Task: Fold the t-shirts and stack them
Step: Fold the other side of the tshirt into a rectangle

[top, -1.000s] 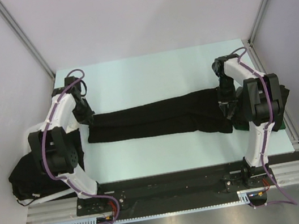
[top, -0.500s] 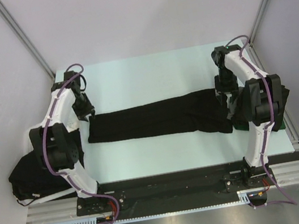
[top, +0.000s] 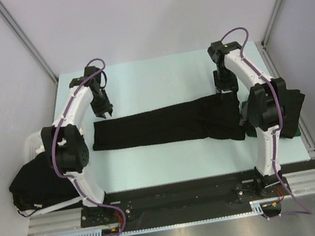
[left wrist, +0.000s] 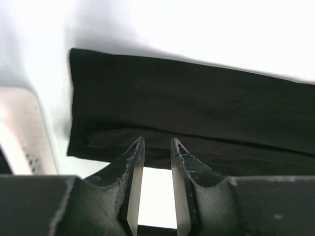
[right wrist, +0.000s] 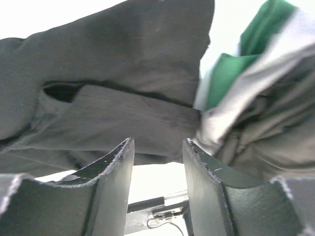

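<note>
Both arms have swung inward & off the cloth ends since a sec ago. The left gripper [top: 106, 109] and right gripper [top: 221, 91] now hang by the far edge of the t-shirt [top: 165, 126], each w/ fingers parted and nothing between. The shirt is soft matte black cloth folded into a long narrow band across the pale aqua table [top: 157, 81]; its left end is square, its right end lumpier w/ layered hems. Left wrist cam: scuffed dark fingers [left wrist: 132, 172] w/ a narrow gap, the shirt's folded corner just ahead of the tips, a white slotted basket [left wrist: 22, 132] to their left. Right wrist cam: a wider gap between the fingers [right wrist: 110, 172], a sleeve opening ahead-left, a blurred green-and-white item [right wrist: 231, 69] ahead-right. Only the top cam shows a crumpled heap of black shirts [top: 32, 184] by the left arm.
</note>
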Controlling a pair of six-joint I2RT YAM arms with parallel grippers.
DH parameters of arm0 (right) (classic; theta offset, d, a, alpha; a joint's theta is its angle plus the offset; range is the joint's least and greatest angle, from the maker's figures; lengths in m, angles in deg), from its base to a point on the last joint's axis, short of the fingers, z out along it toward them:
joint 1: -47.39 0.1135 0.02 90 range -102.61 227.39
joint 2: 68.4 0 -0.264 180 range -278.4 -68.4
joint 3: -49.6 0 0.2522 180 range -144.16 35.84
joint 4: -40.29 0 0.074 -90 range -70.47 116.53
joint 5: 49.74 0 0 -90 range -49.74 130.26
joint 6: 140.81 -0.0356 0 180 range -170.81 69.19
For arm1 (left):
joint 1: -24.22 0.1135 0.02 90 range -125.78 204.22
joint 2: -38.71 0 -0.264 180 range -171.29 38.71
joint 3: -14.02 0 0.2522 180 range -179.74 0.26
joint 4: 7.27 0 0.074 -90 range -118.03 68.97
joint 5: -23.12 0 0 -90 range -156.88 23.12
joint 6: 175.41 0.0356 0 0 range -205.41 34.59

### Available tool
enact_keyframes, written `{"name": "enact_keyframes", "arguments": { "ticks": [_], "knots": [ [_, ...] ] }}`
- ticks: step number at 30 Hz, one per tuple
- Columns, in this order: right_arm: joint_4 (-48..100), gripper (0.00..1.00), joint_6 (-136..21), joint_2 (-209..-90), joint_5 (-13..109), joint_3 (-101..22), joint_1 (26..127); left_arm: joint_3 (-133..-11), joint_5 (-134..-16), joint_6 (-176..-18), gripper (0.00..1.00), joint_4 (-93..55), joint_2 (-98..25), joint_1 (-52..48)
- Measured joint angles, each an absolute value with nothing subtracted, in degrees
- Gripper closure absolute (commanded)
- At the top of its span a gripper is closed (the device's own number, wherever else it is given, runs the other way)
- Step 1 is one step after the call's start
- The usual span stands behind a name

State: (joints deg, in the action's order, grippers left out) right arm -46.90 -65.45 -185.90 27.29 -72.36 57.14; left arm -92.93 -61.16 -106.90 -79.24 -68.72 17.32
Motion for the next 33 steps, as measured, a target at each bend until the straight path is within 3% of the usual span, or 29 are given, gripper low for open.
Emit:
{"name": "enact_keyframes", "arguments": {
  "ticks": [5,8,9,11,20,33],
  "knots": [
    [-46.4,0.58,-65.8,-187.8,27.9,-72.4,58.6,-94.1,-61.3,-107.4,0.69,-79.0,-68.8,14.5],
    [-45.4,0.73,-65.7,-188.0,28.1,-71.1,58.6,-94.4,-61.3,-107.4,0.69,-79.0,-68.8,13.3],
    [-45.0,0.89,-65.9,-188.0,28.2,-70.5,58.6,-94.6,-61.3,-107.4,0.70,-79.1,-68.8,13.1],
    [-44.1,1.00,-66.2,-188.0,28.3,-69.0,58.6,-94.9,-61.3,-107.4,0.70,-79.2,-68.8,12.9],
    [-40.5,1.00,-67.6,-188.0,30.1,-61.3,58.4,-95.1,-61.1,-107.4,0.72,-79.9,-68.8,12.7],
    [-38.3,1.00,-67.7,-189.6,29.0,-60.7,58.2,-94.5,-62.2,-107.4,0.71,-80.3,-71.2,11.4]
  ]
}}
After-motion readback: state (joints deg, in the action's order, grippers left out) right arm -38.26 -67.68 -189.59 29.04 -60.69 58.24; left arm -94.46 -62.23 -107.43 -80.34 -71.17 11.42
